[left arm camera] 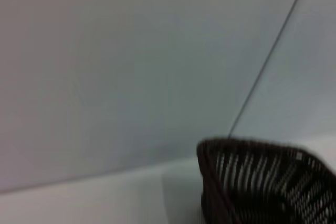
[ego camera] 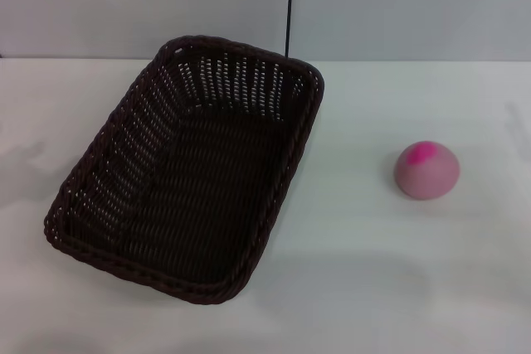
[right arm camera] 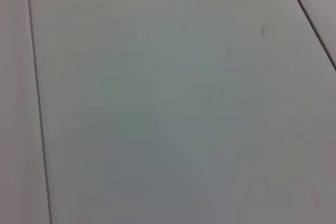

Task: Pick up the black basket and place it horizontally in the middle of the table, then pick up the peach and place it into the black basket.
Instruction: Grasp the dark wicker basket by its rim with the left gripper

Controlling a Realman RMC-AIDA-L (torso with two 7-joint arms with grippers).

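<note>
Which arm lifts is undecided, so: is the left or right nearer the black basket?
Left, probably. Its wrist view shows the black basket close by; the right wrist view shows only wall. Neither arm appears in the head view.

Neither arm nor gripper appears in the head view. Neither wrist view shows its own arm's fingers. Pose and finger state of both grippers cannot be told.
</note>
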